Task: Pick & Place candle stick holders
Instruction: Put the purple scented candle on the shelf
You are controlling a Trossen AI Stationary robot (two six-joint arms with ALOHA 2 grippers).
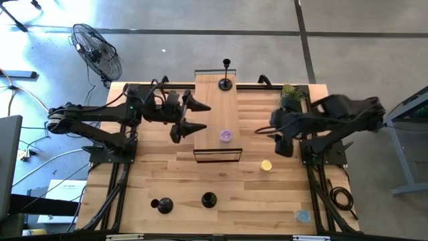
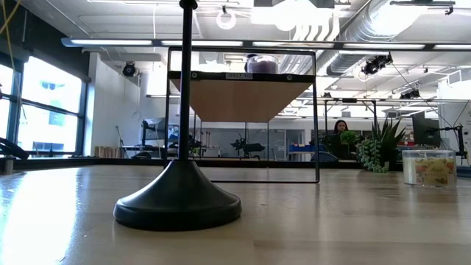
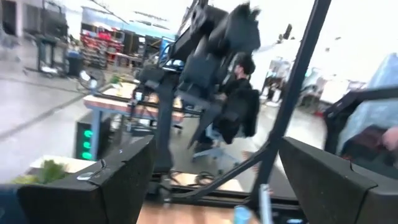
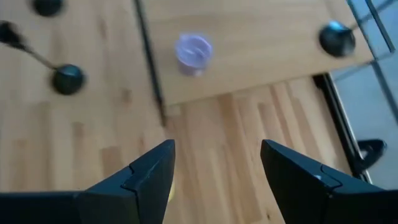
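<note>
One black candle stick holder point(image 1: 226, 84) stands on its disc base at the far end of the raised wooden shelf point(image 1: 215, 110); it also shows in the right wrist view point(image 4: 336, 37). Two more holders point(image 1: 161, 205) point(image 1: 208, 199) stand on their bases on the table near its front edge. One of them fills the low view point(image 2: 176, 202). My left gripper point(image 1: 204, 117) hangs open at the shelf's left side, with nothing between its fingers point(image 3: 214, 180). My right gripper point(image 1: 273, 132) hangs open right of the shelf, above bare table point(image 4: 214, 162).
A small purple candle point(image 1: 226, 136) sits on the shelf's near half. A yellow disc point(image 1: 266, 165) lies right of the shelf and a blue one point(image 1: 302, 215) at the front right corner. A green plant point(image 1: 291, 94) stands at the far right.
</note>
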